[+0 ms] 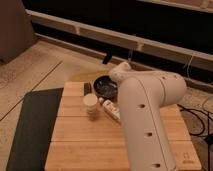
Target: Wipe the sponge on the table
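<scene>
On the wooden table (75, 140), a small dark block (87, 88) that may be the sponge lies near the far edge, just left of a dark bowl (104, 85). My white arm (145, 115) reaches from the front right across the table's middle. It bends above the bowl. The gripper (107, 58) is hidden under the arm's bend above the bowl. It is apart from the dark block and nothing is seen in it.
A short white jar (90, 103) stands in front of the dark block. A white bottle (111, 109) lies on its side beside the jar, partly under my arm. A dark mat (32, 125) covers the floor to the left. Cables (197, 117) trail at the right.
</scene>
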You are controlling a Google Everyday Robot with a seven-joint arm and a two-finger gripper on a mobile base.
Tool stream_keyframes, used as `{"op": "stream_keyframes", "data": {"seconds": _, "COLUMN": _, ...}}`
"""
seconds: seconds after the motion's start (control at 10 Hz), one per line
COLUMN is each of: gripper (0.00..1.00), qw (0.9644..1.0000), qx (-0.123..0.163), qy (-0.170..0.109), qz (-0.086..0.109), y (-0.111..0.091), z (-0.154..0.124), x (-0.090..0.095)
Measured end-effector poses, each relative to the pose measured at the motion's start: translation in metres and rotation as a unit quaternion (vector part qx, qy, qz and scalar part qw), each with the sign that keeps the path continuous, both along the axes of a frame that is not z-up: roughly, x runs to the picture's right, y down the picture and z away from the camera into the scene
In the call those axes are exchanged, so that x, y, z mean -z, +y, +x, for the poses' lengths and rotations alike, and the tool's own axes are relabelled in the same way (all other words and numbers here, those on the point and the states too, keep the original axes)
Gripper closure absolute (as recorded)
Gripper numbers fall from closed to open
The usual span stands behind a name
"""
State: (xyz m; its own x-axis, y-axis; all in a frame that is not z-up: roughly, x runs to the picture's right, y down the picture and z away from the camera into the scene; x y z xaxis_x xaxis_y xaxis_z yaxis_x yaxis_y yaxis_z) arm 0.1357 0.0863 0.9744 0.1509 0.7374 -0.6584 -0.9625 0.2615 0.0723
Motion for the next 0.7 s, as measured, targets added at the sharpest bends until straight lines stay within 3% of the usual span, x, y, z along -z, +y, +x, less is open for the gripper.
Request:
{"op": "stream_keyframes", "data": {"seconds": 0.2, "gripper": 0.98, "qw": 0.9998, "qx": 0.005, "qy": -0.021, "qz": -0.004, "y": 0.011, "z": -0.019, "x": 0.009}}
{"op": "stream_keyframes", "data": {"seconds": 0.5, "gripper": 0.98, "qw": 0.9986, "qx": -0.006, "qy": -0.053, "qz": 0.000, "y": 0.025, "z": -0.045, "x": 0.040}}
{"op": "stream_keyframes", "data": {"seconds": 0.7, "gripper": 0.98, "qw": 0.9988, "qx": -0.019, "qy": -0.044, "qz": -0.011, "y": 0.043, "z": -0.035, "x": 0.057}}
